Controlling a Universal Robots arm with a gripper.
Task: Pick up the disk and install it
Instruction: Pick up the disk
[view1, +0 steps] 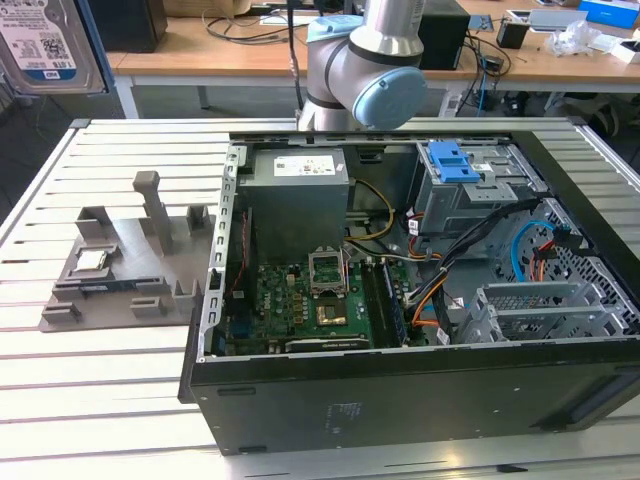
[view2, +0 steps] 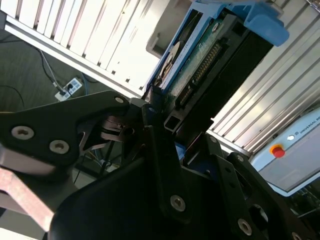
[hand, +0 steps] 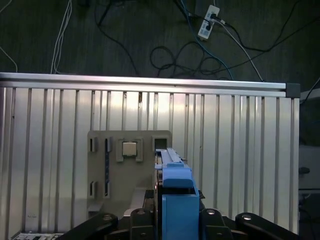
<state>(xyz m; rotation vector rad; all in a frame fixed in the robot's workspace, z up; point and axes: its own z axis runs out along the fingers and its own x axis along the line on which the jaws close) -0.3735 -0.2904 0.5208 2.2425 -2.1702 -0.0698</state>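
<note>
The disk (view1: 40, 40) hangs high at the exterior view's far left, above the table; its silver face, white-and-blue label and blue edge frame show. In the second wrist view my gripper (view2: 165, 120) is shut on the disk (view2: 200, 60), whose green circuit board and blue carrier frame reach away from the black fingers. The first wrist view has the disk (hand: 175, 200) edge-on between the gripper's (hand: 175, 222) black links, hanging over the grey fixture (hand: 115, 170).
An open computer case (view1: 400, 400) lies on the slatted aluminium table (view1: 100, 400), with a drive cage and a blue bracket (view1: 455, 160) at its far right. The grey fixture (view1: 130, 270) holds a small silver chip (view1: 92, 262). The arm's base (view1: 360, 70) stands behind the case.
</note>
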